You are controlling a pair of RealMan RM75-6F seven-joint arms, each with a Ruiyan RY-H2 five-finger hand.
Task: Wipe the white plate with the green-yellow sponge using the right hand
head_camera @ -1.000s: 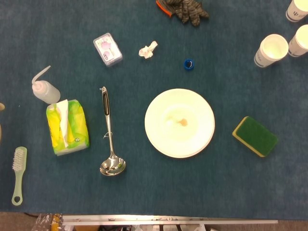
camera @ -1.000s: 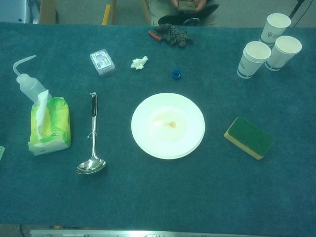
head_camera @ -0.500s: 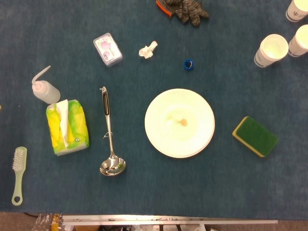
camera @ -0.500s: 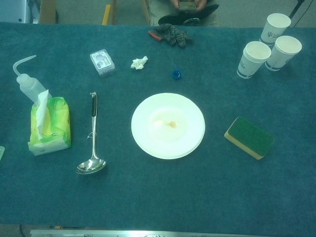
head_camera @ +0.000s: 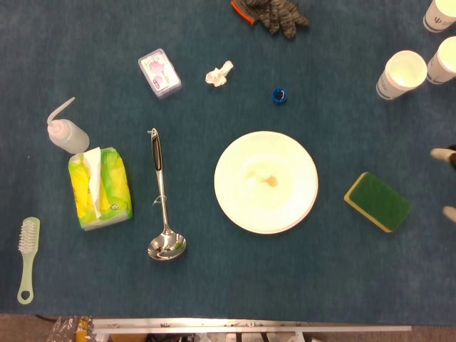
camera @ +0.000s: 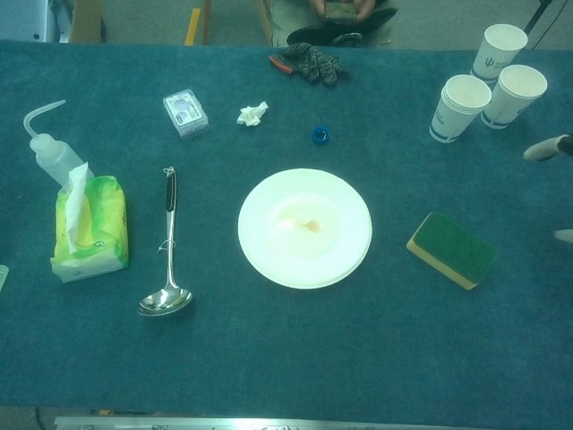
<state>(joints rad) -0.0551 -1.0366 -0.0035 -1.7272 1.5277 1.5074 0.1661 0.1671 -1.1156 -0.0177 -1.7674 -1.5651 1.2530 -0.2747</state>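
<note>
Lying flat, green-topped yellow-edged sponge (head_camera: 377, 201), right hand (camera: 548, 149) fingertips only, grasp unclear

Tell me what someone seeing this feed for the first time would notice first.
The white plate at the table's centre stands out, with a small brownish smear in its middle. Right of it lies the green-yellow sponge, green side up and untouched, with pale fingertips of the right robot hand just showing at the right edge. On the left, the bright yellow-green tissue pack and the shiny ladle catch the eye.

Only pale, whitish rounded fingertips (camera: 543, 150) of the right hand (head_camera: 447, 184) show, one dark behind its tip.
</note>
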